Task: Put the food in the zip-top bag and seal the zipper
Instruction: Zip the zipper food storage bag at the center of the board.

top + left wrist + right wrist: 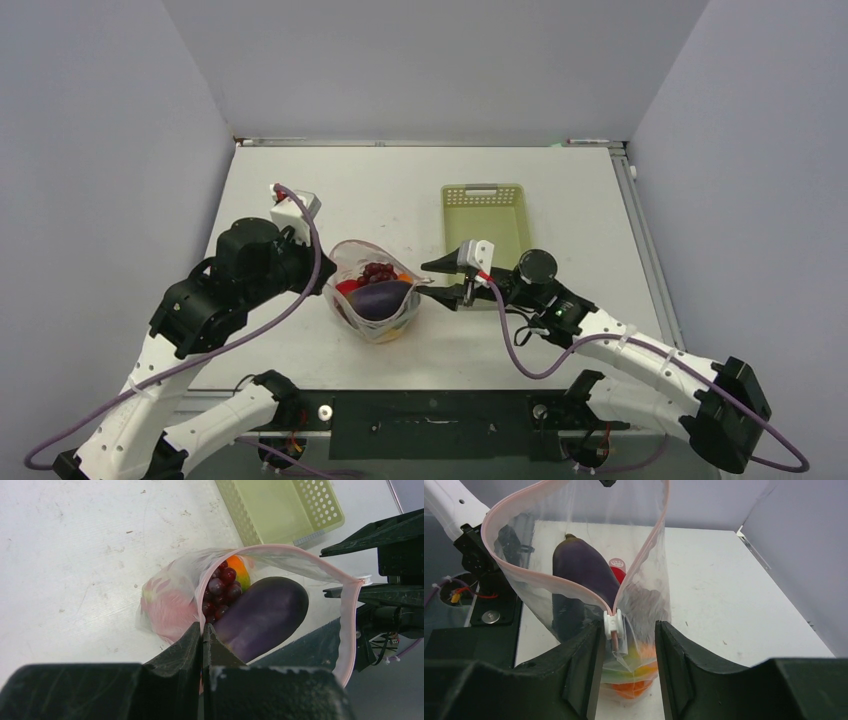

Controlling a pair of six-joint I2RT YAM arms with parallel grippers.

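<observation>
1. A clear zip-top bag (pixel 378 300) stands near the middle of a white table (pixel 300 190), between the two arms. Its mouth gapes wide. The food is inside: a purple eggplant (pixel 581 570), dark grapes (pixel 220 587), and orange and red pieces lower down.
2. The left gripper (pixel 202 637) is pinched tight on the pink zipper (pixel 349 630) at one end of the mouth.
3. The right gripper (pixel 629 640) has its jaws partly apart, straddling the white slider (pixel 612 624) at the other end. One finger sits just beside the slider and the other is clear of it.
4. Sealing looks like the step in hand. The right jaws should close squarely on the slider, not on loose film. The left grip should keep the strip taut, so the slider can run straight along it toward the left gripper.
5. The eggplant rises close to the mouth and may block the strips from meeting.
6. A pale green basket (pixel 482 215) sits behind the right gripper.
7. Hard to see: crinkled film blurs the lower pieces. The left fingers hide their end of the strip. I cannot tell whether the strips are engaged at the slider.
</observation>
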